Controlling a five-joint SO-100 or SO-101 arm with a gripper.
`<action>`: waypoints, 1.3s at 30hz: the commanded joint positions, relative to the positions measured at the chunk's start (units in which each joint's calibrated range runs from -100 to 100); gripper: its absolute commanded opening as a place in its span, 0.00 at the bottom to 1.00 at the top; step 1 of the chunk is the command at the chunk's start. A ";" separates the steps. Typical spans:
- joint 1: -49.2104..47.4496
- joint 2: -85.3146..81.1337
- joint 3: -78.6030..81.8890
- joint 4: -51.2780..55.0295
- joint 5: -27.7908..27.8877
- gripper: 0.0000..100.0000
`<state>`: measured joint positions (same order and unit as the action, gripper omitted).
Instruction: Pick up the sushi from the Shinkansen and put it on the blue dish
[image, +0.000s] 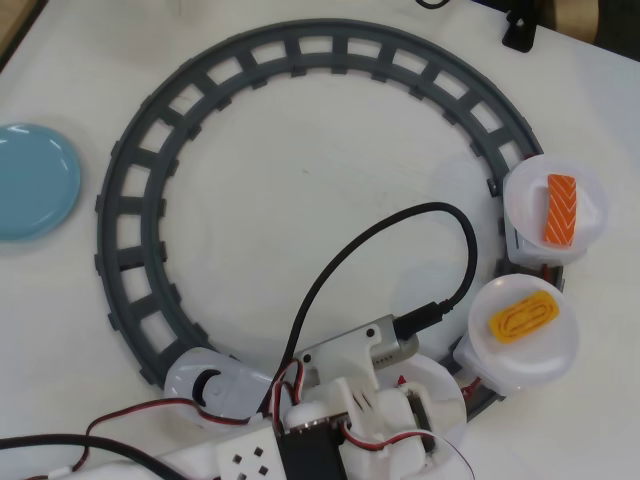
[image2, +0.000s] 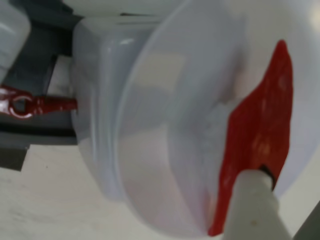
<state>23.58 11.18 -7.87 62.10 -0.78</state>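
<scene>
Overhead view: the arm (image: 350, 430) covers the first car behind the Shinkansen (image: 215, 388) nose on the grey track (image: 130, 210); the hand and the sushi are hidden. The blue dish (image: 35, 182) lies on the bench (image: 320, 200) at far left, well apart. Wrist view: the sushi (image2: 260, 135) lies on a white plate (image2: 165, 150), one fingertip (image2: 252, 205) overlapping its lower end. Hand state cannot be told.

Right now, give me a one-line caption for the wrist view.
Claw finger touching red sushi on a white plate atop the train car.
</scene>
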 joint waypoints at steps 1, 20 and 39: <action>-0.52 -0.35 1.11 -0.15 -0.79 0.24; -2.01 -5.99 1.20 10.30 -2.00 0.23; -5.36 -8.65 -10.17 11.32 -0.32 0.03</action>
<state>21.37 7.72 -10.16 72.61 -2.64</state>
